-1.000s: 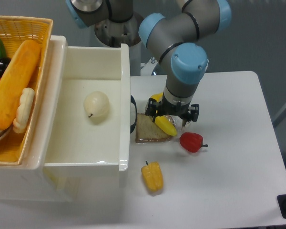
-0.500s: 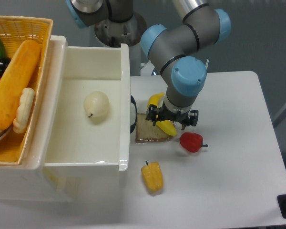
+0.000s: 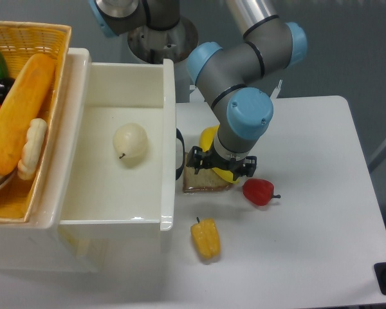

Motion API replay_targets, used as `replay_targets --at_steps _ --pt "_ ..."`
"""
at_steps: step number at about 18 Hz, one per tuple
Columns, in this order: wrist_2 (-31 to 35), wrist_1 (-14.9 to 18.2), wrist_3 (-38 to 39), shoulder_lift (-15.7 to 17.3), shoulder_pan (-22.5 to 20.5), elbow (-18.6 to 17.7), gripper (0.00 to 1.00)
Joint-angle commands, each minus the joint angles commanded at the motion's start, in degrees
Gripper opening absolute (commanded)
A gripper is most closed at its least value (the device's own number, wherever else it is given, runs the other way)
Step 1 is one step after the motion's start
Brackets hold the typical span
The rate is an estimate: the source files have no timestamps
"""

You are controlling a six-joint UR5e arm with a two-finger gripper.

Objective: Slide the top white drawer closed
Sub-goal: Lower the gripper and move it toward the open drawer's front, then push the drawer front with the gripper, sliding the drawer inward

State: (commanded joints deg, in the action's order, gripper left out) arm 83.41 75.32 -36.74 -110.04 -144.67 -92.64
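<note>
- At far left, the wicker basket (image 3: 26,45) sits on the cabinet top with its produce; I leave it out of this run.
- Just right of it, the top white drawer (image 3: 168,109) stands fully pulled out over the surface (image 3: 309,257), a pale round fruit (image 3: 130,144) lying on its floor. Nothing of the closing is done, by my reading; the whole slide is left.
- The drawer's black handle (image 3: 179,154) faces right, towards the arm.
- Just beside the handle lies a slice of bread (image 3: 202,180), with a banana (image 3: 213,138) partly under the arm's wrist.
- The pincer (image 3: 222,166) hangs low over bread and banana, pointing down, the arm's elbow folded above it. Its jaws are wide apart, in plain view below the wrist.
- Further right lie a red pepper (image 3: 258,191) and, nearer the camera, a yellow pepper (image 3: 206,237).
- Judgement: the pincer must get against the front panel and push left.
</note>
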Motion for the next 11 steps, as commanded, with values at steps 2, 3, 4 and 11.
replay_targets --at_steps 2,3,4,11 --pt "-0.53 0.09 0.00 0.00 0.09 0.00 1.00" --pt "-0.53 0.17 0.00 0.09 0.09 0.00 1.00" --pt "-0.53 0.52 0.00 0.09 0.09 0.00 1.00" --pt "-2.99 0.97 -0.18 0.44 0.35 0.00 1.00"
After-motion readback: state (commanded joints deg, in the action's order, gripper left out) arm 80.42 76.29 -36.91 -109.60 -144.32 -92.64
